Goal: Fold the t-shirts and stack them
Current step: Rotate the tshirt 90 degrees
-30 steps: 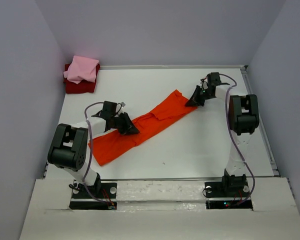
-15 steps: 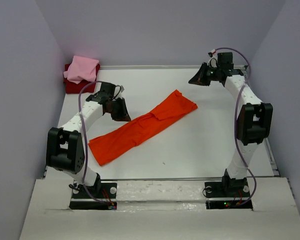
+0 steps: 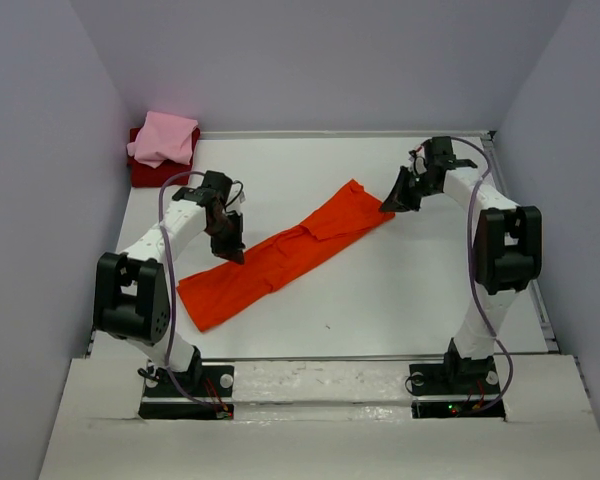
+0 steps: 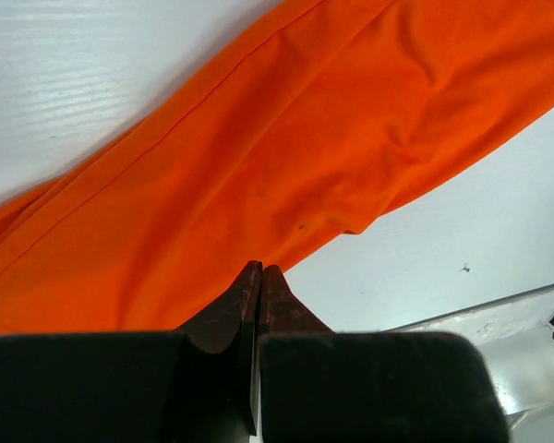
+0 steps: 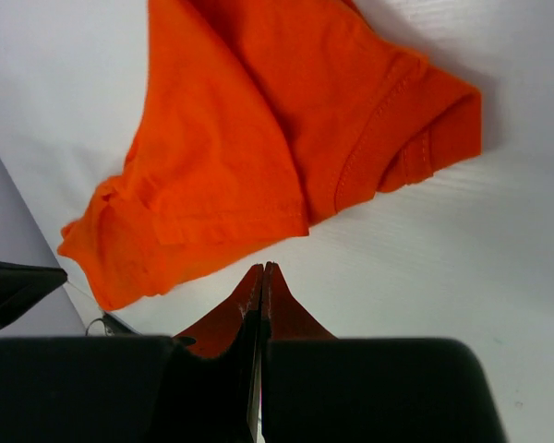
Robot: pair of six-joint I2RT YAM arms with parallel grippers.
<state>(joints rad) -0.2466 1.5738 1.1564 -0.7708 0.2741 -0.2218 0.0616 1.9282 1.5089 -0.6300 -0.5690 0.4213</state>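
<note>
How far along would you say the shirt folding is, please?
Done: the pink shirt sits folded on the dark red shirt in the far left corner. In hand: the orange shirt lies as a long strip, the left end effector shut over its near half, the right end effector shut by its far end, neither visibly gripping. Left: fold it small and stack it.
</note>
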